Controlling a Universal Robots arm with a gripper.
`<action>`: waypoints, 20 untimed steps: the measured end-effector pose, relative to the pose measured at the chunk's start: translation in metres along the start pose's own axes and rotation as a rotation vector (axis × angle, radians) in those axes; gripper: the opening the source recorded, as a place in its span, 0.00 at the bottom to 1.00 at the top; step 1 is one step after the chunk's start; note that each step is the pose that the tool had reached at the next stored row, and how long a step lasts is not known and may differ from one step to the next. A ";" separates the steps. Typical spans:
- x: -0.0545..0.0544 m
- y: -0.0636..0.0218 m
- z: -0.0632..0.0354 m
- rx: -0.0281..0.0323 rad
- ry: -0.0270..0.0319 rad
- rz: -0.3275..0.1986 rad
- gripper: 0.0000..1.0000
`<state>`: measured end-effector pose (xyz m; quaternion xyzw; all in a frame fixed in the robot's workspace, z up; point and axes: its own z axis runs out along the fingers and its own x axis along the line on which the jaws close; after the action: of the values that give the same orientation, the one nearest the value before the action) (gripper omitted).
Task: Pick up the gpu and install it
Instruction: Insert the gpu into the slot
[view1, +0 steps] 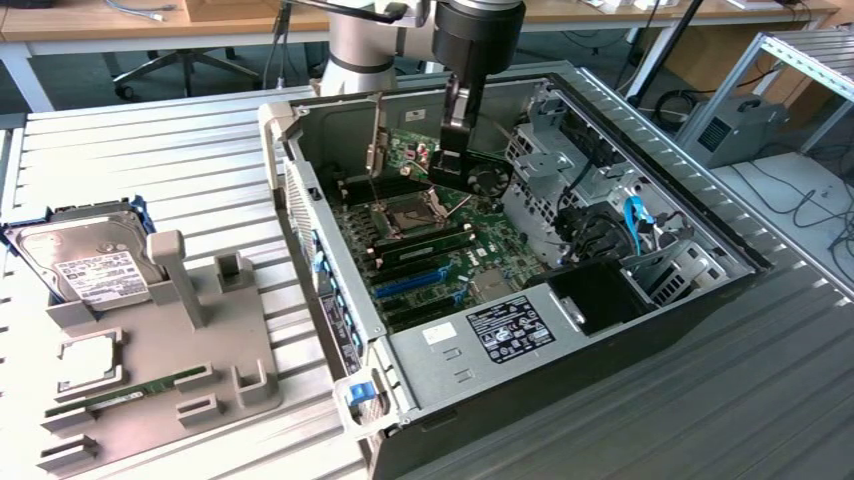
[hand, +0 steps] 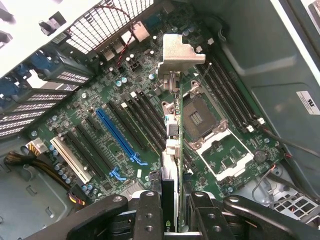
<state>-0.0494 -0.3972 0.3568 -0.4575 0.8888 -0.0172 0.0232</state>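
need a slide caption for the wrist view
Pincer holds the gpu edge-on above the motherboard, its silver bracket leading.

A: What surrounds the work area?
B: A ribbed grey metal table (view1: 747, 400), wooden desks (view1: 80, 20) along the far side, an office chair's wheeled base (view1: 174, 70) beneath.
A: And the floor?
B: Dark blue-grey floor (view1: 80, 75), loose cables (view1: 814, 205) trailing.

— Where's your arm (view1: 358, 40) sitting?
— It comes in from the bench's far edge, the black wrist (view1: 477, 35) hanging straight down.
— And your pincer (hand: 174, 207)?
— Pointing downward, its two black fingers (hand: 149, 212) clamped on the gpu (hand: 172, 150), which hangs edge-on, gripped by its top edge.
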 end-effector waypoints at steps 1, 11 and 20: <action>0.000 0.0000 0.0000 0.0000 -0.0001 -0.002 0.26; 0.000 0.0000 0.0000 -0.0001 -0.0003 -0.016 0.26; 0.000 0.0000 0.0000 0.0000 -0.0005 -0.030 0.26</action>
<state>-0.0494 -0.3972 0.3568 -0.4709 0.8817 -0.0174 0.0232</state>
